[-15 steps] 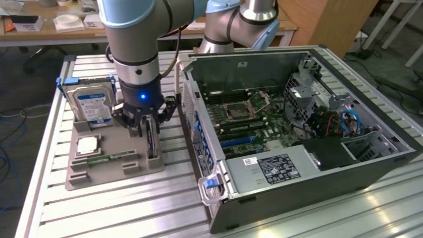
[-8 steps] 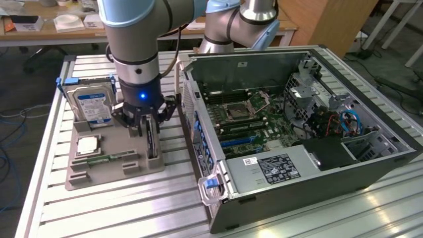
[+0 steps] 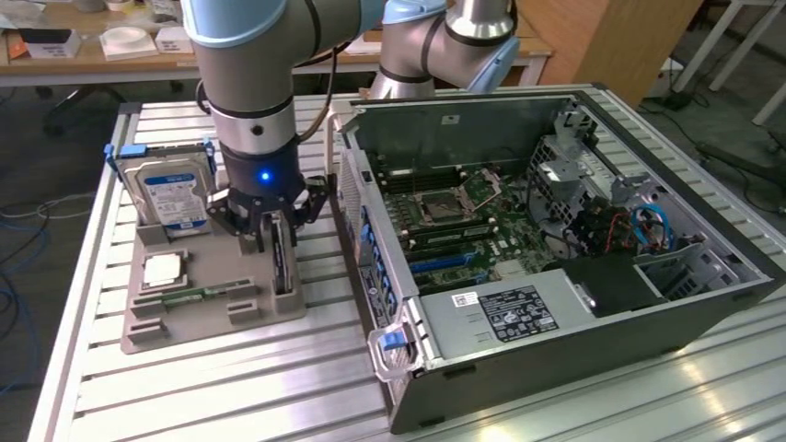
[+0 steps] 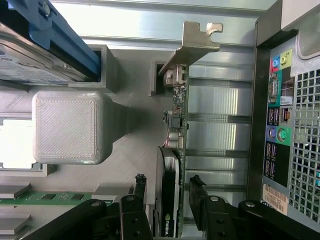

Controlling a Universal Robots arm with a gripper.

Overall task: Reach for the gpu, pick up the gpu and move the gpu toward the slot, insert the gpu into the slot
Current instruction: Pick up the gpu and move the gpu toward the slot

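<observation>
Standing open at the exterior view's right of the claw (image 4: pixel 167 182), the computer case (image 3: pixel 540 368) has its side off, leaving the board reachable. The grey holder (image 3: pixel 264 308) beneath the claw props parts on edge for a top grasp: hard drive (image 3: pixel 168 189) alongside, gpu (image 4: pixel 178 115) directly between the fingers. Claw spread wide, straddling the card, clamping nothing.

We see bright, even room light; glare streaks the aluminium table (image 3: pixel 246 387) beside the computer case (image 3: pixel 590 322), and the grey printed block (image 4: pixel 70 127) casts a soft shadow.
</observation>
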